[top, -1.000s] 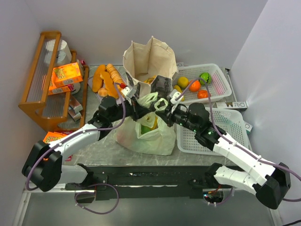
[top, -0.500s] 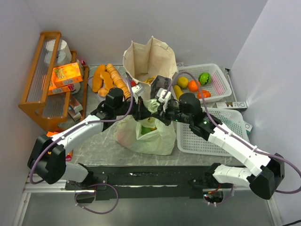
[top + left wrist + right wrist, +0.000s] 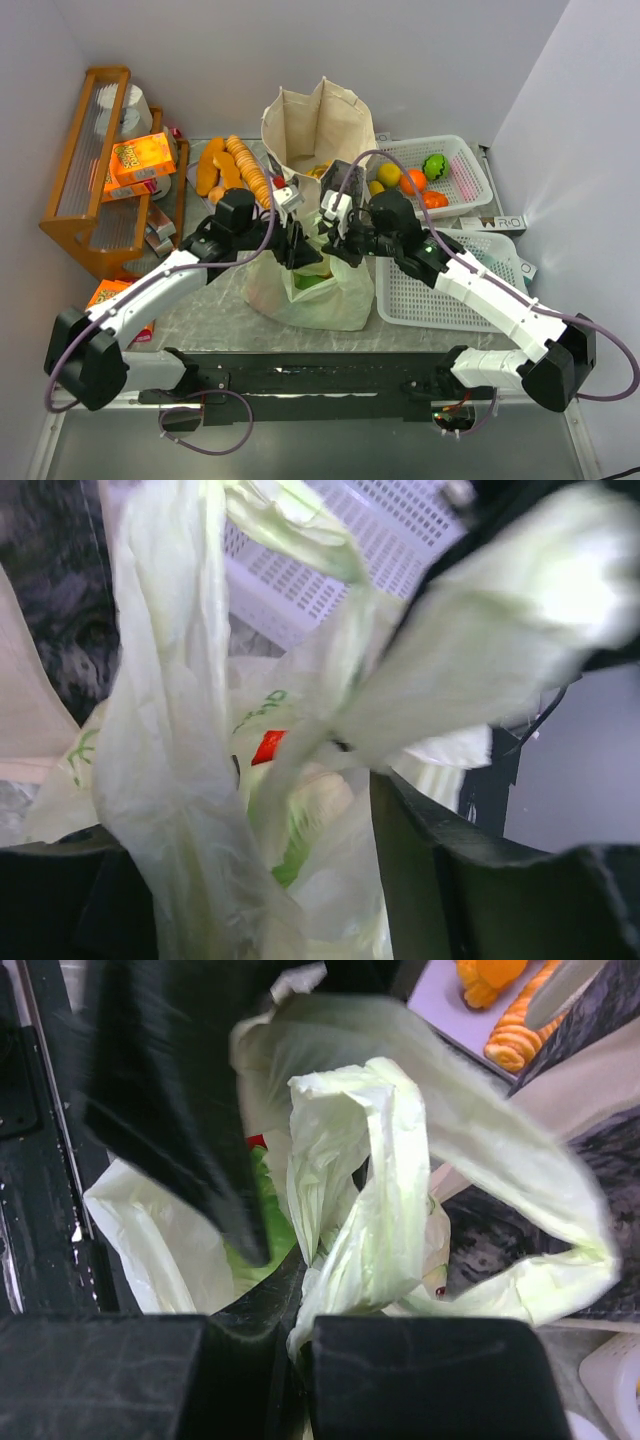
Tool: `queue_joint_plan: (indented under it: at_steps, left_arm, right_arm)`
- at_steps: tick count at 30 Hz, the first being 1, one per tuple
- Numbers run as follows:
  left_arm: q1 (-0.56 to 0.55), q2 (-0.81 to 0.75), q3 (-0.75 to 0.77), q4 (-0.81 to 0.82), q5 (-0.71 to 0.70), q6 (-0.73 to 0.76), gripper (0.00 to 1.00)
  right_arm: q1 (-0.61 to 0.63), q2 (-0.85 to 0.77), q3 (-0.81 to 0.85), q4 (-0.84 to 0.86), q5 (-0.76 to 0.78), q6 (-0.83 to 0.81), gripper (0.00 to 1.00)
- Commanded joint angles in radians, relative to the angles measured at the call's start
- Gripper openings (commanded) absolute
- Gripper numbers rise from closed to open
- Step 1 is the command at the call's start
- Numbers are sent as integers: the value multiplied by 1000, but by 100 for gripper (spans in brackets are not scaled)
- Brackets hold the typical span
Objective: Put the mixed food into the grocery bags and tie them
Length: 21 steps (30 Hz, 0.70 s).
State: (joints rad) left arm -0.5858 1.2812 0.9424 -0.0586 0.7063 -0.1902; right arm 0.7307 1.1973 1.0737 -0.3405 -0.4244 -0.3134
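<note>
Your right fingers (image 3: 420,1380) pinch a loop handle (image 3: 380,1210) of the green bag (image 3: 315,290), mid-table. Your left fingers (image 3: 450,880) stand apart around its plastic. I judge no knot is tied yet. Fruit (image 3: 410,182) waits in the far-right basket (image 3: 468,172), and the far tote (image 3: 320,125) stands open.

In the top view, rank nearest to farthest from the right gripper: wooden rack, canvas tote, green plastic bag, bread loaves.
1. green plastic bag, held by the right gripper, centre.
2. canvas tote, just behind.
3. bread loaves, rear left.
4. wooden rack, far left.
</note>
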Motion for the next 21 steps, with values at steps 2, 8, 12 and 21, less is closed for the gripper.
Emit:
queue_joint_plan:
  at_steps: [2, 8, 12, 21]
  left_arm:
    - [0, -69, 9, -9, 27, 60, 63]
    - [-2, -63, -2, 42, 62, 44, 63]
    - [0, -53, -2, 86, 74, 34, 61]
    - [0, -26, 16, 111, 96, 41, 46]
  right_arm:
    - [6, 24, 66, -32, -17, -33, 0]
    - [6, 24, 68, -34, -36, -33, 0]
    - [7, 25, 69, -45, -57, -44, 0]
    - [7, 25, 66, -54, -70, -55, 0]
